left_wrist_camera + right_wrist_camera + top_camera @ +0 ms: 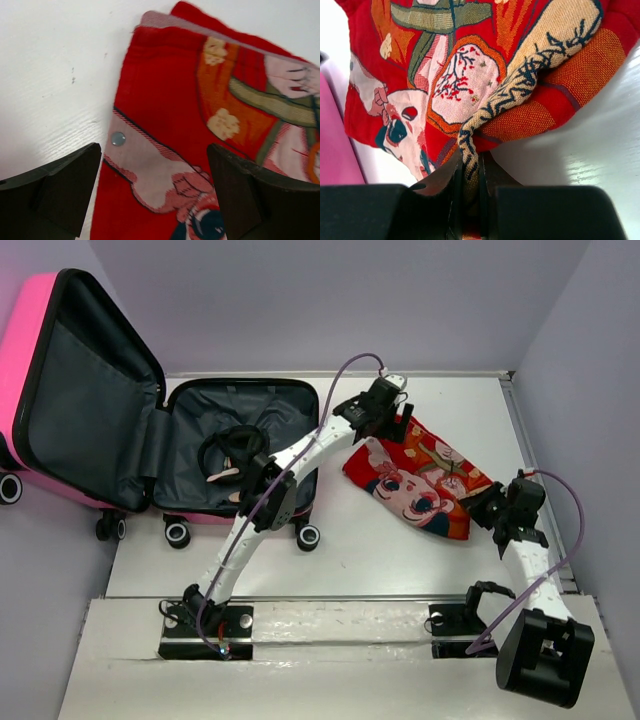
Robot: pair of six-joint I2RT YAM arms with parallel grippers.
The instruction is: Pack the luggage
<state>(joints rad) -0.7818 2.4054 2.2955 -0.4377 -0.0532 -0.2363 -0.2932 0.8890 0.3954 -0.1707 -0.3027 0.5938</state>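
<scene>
The luggage [60,370], a bright pink suitcase, lies open at the far left, its dark-lined base [270,405] flat on the table and its lid tilted up. A red cartoon-face cloth [420,480] is spread on the table to its right. My left gripper [385,412] hovers open over the cloth's far left corner; in the left wrist view the cloth [170,100] shows between the wide-apart fingers of the gripper [155,195]. My right gripper [492,512] is shut on the cloth's near right edge, pinching a patterned fold [520,85] between the fingers [469,185].
A black headset-like item [232,450] lies in the suitcase base. My left arm [275,485] reaches across the suitcase's front right corner, above its caster wheels [307,536]. Walls close the table at the back and right. A pink surface [335,145] fills the right wrist view's left edge.
</scene>
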